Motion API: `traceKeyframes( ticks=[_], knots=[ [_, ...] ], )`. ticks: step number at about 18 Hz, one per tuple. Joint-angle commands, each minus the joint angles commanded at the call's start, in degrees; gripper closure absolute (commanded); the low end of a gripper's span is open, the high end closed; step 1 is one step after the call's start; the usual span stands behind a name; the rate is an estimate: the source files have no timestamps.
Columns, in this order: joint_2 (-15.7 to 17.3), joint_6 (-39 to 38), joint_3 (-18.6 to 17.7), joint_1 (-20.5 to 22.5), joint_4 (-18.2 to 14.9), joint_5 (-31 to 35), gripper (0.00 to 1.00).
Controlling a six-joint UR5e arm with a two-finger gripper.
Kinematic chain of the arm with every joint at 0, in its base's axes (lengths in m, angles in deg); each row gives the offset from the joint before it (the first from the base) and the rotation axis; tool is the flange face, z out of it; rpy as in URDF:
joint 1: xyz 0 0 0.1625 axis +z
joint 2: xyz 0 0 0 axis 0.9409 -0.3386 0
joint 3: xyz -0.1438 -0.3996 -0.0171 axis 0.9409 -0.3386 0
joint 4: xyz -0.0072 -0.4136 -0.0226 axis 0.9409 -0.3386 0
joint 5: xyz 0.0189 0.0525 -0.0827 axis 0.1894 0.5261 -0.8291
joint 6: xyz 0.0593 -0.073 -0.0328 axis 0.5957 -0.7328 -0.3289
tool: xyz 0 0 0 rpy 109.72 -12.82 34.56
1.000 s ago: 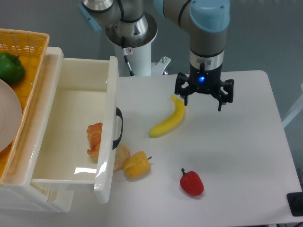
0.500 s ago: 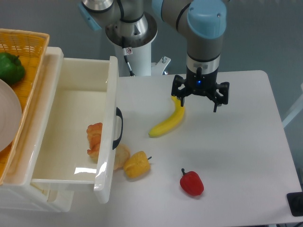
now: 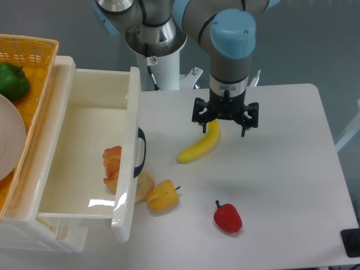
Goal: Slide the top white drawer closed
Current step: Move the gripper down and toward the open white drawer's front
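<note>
Your gripper hangs with jaws spread over the far end of the one banana, right of the top white drawer, which stands pulled out at the left. One yellow pepper lies just beside the drawer's front panel, and one red pepper sits further right on the white table.

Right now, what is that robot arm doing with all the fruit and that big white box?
The gripper hangs with open jaws above the upper end of the banana, holding nothing. The top white drawer is pulled wide open, with an orange piece of food inside. A yellow pepper and a red pepper lie on the table. Nothing is touching the drawer's black handle yet.
</note>
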Motion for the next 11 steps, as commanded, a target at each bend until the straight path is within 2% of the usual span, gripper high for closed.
traceKeyframes(
  ticks=[6,11],
  knots=[
    [-1.9,-1.8,0.4,-0.5,0.0,-0.8,0.00],
    [-3.8,-6.8,1.1,-0.6,0.0,-3.5,0.00]
  ],
)
